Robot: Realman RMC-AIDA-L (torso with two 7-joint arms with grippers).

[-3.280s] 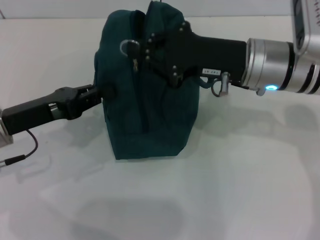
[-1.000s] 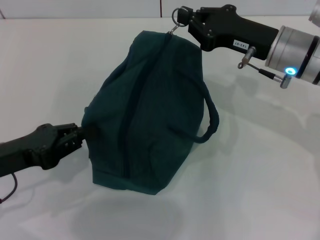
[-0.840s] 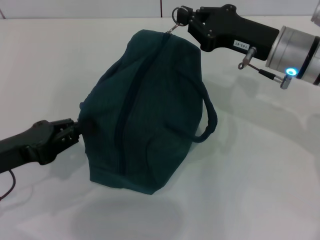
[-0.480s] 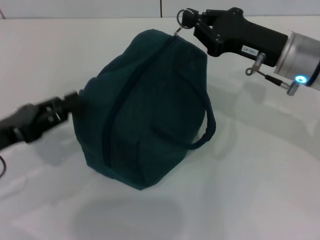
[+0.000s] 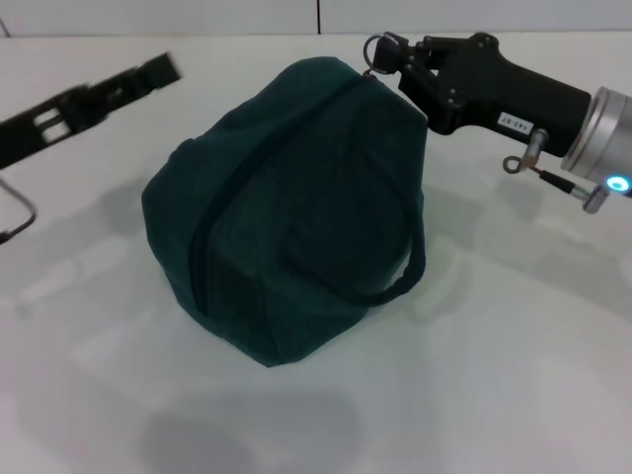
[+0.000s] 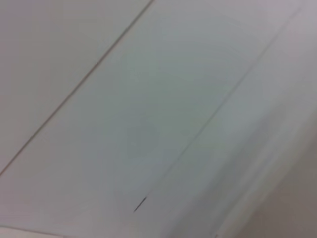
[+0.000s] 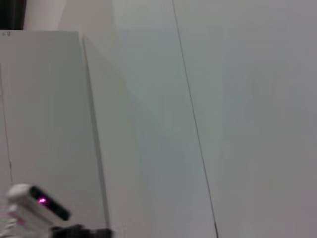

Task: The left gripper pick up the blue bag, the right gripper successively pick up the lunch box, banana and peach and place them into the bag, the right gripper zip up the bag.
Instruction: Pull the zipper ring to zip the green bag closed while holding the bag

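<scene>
The blue bag (image 5: pixel 286 197) sits on the white table (image 5: pixel 513 355), zipped shut and leaning to the left, one loop handle (image 5: pixel 413 265) hanging down its right side. My right gripper (image 5: pixel 393 54) is at the bag's upper far corner, shut on the ring zipper pull (image 5: pixel 376 47). My left gripper (image 5: pixel 158 69) is blurred at the upper left, clear of the bag and touching nothing. The lunch box, banana and peach are hidden from every view. Both wrist views show pale wall panels.
A thin cable loop (image 5: pixel 18 215) hangs from my left arm at the left edge. The table's far edge meets the wall just behind the bag. A small device with a pink light (image 7: pixel 38 202) shows in the right wrist view.
My left gripper has let go of the bag's left side and swung up and away to the far left. The bag settled lower and rounder. My right gripper shifted slightly right with the zipper pull.
</scene>
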